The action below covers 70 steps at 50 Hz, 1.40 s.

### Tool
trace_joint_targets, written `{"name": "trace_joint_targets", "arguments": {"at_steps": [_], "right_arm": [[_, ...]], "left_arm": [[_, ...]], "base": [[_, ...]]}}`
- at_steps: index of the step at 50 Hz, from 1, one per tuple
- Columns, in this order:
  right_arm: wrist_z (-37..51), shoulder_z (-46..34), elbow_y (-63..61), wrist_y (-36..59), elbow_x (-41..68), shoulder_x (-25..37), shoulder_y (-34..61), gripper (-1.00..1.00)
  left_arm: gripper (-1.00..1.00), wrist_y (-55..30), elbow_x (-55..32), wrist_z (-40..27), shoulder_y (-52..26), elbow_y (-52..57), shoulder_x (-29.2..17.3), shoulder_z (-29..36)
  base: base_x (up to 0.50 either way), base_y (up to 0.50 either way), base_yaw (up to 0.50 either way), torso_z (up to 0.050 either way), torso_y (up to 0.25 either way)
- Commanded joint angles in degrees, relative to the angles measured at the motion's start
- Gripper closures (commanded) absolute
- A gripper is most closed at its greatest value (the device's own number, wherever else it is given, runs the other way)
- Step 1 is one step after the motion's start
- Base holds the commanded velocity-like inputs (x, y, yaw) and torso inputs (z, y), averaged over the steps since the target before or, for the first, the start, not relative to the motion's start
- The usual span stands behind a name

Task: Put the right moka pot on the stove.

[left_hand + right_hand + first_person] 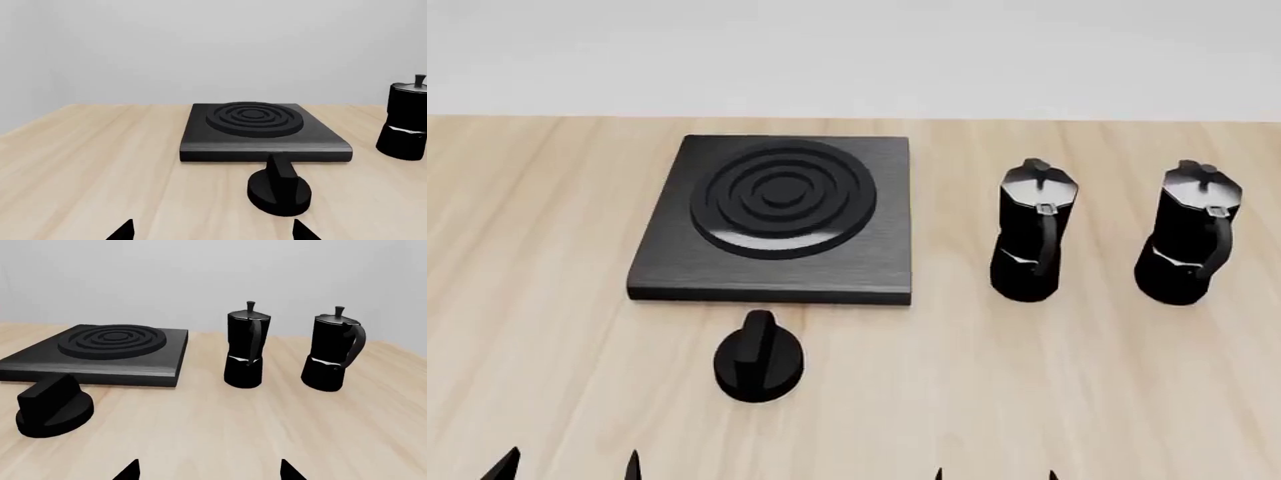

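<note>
Showing only fingers (631, 463) tips.

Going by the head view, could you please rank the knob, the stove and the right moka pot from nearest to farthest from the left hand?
From the left hand, at the view's lower left:
1. The knob, on the table in front of the stove.
2. The stove, behind the knob.
3. The right moka pot, far across at the table's right.

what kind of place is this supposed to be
Probably a simulated kitchen counter, pared down. A stove slab with a ringed burner sits on a pale wooden table, its knob in front, and two moka pots stand to its right. Behind is only a blank wall.
</note>
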Motion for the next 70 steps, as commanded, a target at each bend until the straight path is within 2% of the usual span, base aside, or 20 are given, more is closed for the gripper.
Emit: {"name": "trace_joint_targets", "arguments": {"at_steps": [1,70], "right_arm": [[0.12,-0.27,0.16,-0.29,0.31,0.20,0.09,-1.00],[1.27,-1.67,0.64,-0.99,1.60,1.48,0.38,-1.00]], "left_arm": [[-1.00,0.21,-0.21,-0.22,-0.02,-0.10,-0.22,0.31],[-1.00,0.31,-1.34,-1.66,-0.45,-0.10,-1.43,1.95]], "base": [[0.13,0.00,0.00,0.000,0.000],[0.16,0.00,0.00,0.000,0.000]]}}
